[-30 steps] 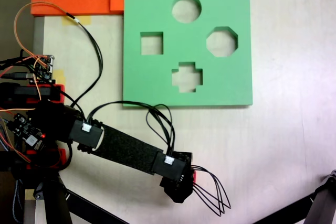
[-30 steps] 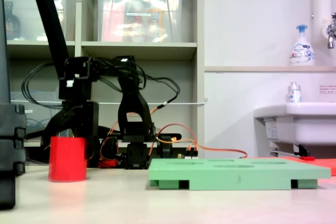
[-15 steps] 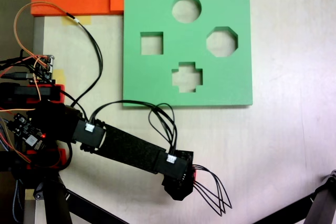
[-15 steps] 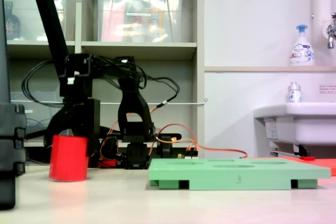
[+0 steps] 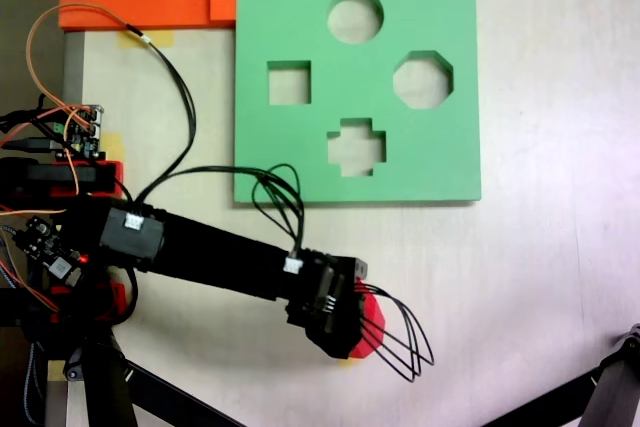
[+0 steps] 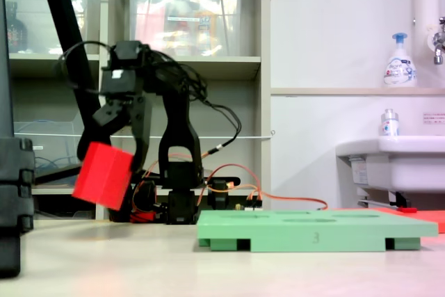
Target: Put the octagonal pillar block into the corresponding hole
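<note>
Red foam hangs nearest us: in the low fixed view the octagonal pillar block (image 6: 103, 175) is clear of the table and tilted, pinched near its top corner by the gripper (image 6: 119, 145), whose jaws stand closed on it. From above, a sliver of that red block (image 5: 370, 325) peeks out at about four o'clock from under the black gripper (image 5: 352, 327), well short of the green foam board (image 5: 300, 147). Farther off, at roughly one o'clock from the gripper in the overhead picture, sits the corresponding hole (image 5: 423, 80), the eight-sided cutout on the board's right side, beyond the cross-shaped cutout (image 5: 357, 147). We judge the step in hand to be the carry: we should keep the block high enough to clear the board's edge, bring it level, turn its faces to match the hole's flats, then lower it straight. A tilted or twisted entry would likely snag on the foam rim. The side view gives us the block's height and lean, which the overhead picture cannot; the overhead one gives the hole's outline and bearing, where the side view reduces the board (image 6: 316, 227) to a flat slab.
</note>
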